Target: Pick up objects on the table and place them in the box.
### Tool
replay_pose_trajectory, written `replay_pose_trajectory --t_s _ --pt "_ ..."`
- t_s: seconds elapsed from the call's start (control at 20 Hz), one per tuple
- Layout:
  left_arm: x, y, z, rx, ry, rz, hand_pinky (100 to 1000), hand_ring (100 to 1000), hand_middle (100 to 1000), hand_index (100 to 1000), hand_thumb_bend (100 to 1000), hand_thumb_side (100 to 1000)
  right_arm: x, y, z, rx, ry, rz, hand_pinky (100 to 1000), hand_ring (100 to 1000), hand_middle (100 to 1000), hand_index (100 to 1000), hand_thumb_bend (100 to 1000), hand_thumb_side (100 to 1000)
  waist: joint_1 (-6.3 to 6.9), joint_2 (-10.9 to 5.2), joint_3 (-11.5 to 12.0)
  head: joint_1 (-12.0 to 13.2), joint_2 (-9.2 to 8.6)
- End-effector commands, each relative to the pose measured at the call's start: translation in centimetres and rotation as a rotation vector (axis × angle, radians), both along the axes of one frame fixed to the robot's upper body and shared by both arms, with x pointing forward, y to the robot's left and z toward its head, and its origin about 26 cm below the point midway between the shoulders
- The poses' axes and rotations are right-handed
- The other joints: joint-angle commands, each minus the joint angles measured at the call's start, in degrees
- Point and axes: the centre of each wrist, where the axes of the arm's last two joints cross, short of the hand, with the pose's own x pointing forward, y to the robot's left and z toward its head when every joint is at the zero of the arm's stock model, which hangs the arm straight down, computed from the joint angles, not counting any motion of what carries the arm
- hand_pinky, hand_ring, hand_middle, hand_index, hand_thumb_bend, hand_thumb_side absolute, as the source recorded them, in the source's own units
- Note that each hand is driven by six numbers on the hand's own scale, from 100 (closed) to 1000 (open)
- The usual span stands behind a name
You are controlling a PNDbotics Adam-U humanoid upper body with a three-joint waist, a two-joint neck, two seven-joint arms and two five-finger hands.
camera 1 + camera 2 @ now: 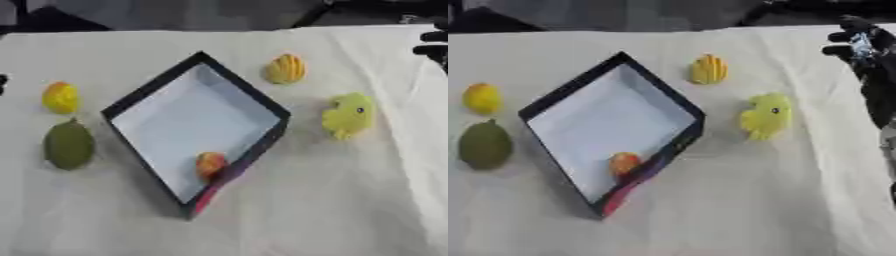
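- The box (194, 116), dark-walled with a pale floor, sits turned like a diamond in the middle of the cloth-covered table (332, 200), so one corner points toward the robot; judged from that, either arm could reach it.
- One small orange-red fruit (210, 164) already lies inside the box, low against its near right wall.
- Four things are left outside the box: a ribbed yellow-orange fruit (285, 68) just beyond its far right side, a yellow-green duck-like toy (348, 115) to its right, a small yellow fruit (60, 97) to its left, and a larger green fruit (68, 145) just nearer than that one.
- All four lie apart from the box and from each other, which should leave room for a grasp.
- The right hand (857, 46) hangs at the far right of the box, past the toy, holding nothing; its fingers look loosely bent, though how far apart they are I cannot tell.
- The left hand is only a dark speck at the left edge.
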Motion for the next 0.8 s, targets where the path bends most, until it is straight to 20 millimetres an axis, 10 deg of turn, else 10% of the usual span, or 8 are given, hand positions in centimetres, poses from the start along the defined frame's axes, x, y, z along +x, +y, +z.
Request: replay_pose_trajectory --t_s 0.05,0.8 --pt "-0.06 0.08 0.51 0.01 -0.017 -0.01 878 723 737 836 145 910 -0.15 -0.39 0.92 -0.039 -0.018 -0.001 972 738 705 816 100 601 -0.05 -0.73 0.19 0.13 -0.12" --pt "-0.04 0.21 0.64 0.023 -0.018 -0.019 877 725 738 837 143 908 -0.36 -0.85 0.96 -0.069 -0.01 0.003 973 746 713 821 100 596 -0.46 -1.05 1.85 0.42 -0.12"
